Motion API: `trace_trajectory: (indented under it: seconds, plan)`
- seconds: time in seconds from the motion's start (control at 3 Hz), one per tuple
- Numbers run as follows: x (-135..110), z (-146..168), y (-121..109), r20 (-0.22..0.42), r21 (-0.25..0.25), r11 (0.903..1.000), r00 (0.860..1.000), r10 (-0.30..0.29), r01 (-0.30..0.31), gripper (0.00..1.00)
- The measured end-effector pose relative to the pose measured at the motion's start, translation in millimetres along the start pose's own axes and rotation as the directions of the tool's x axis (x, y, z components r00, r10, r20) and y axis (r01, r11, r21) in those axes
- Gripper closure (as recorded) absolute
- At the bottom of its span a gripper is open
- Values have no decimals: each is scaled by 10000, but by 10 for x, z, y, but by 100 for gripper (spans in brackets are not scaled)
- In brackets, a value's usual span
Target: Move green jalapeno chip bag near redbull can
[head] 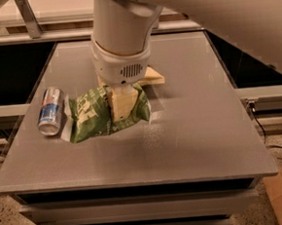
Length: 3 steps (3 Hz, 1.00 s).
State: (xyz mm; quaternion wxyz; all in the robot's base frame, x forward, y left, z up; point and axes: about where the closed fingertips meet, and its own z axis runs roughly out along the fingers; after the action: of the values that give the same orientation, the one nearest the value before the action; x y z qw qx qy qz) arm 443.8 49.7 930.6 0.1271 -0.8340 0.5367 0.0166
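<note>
Almost there: put the bag down gently

At the left the can (50,111) lies on its side. Just beside it is the bag (90,119), and my claw (123,110) is clamped on its right half. I should lower slowly, then release, without pushing the can.

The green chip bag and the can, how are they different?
The green chip bag is crinkly and green; the can is smooth, silver and blue. The bag is wider; the can is slim. The gripper holds the bag mid-table; nothing holds the can. The can lies on the table; the bag is held above the table.
</note>
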Motion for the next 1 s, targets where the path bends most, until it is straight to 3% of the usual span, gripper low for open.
trace_trajectory:
  seconds: [1.0]
  plan:
    - [-19,370,-685,-863,523,9891,9861,1421,-1379,100]
